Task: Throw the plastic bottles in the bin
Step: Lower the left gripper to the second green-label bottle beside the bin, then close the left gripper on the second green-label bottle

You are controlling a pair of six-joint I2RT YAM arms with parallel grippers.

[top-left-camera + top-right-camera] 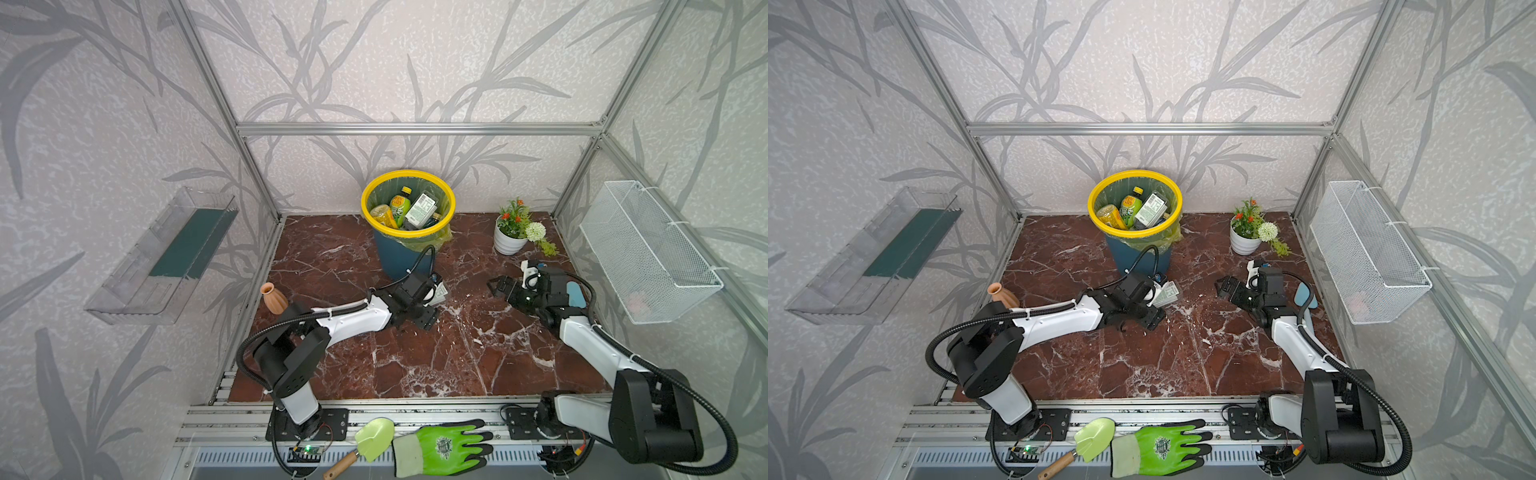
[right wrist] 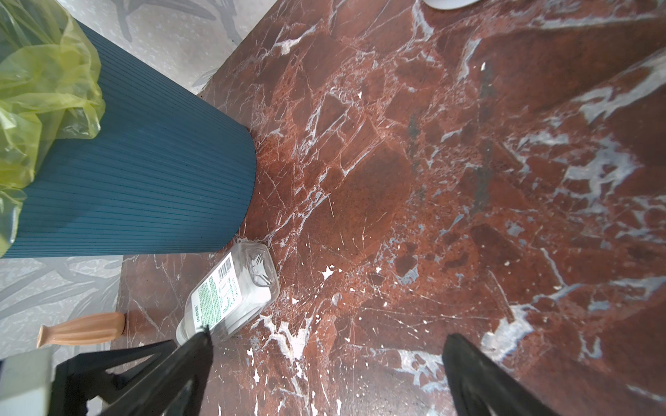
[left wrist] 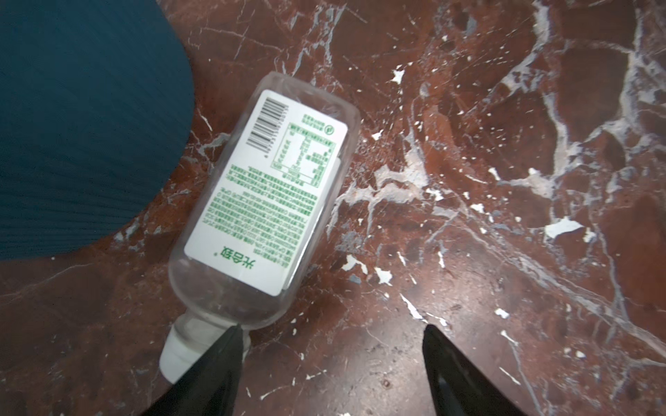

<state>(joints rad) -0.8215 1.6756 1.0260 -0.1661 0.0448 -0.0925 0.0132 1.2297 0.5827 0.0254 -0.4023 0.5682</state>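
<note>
A flat clear plastic bottle with a white label is laid on the red marble worktop, just beside the round dark blue bin at the back edge. The left gripper is parted beside its neck, nothing clasped. The right gripper is spread wide, empty.

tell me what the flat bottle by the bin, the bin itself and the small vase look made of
Flat bottle: clear glossy plastic, likely; the marble top shows through around its white label.
Bin: dark blue matte plastic, probably; fine moulded ribs down its wall.
Vase: matte, terracotta-coloured, ribbed; ceramic or plastic, cannot tell.
</note>
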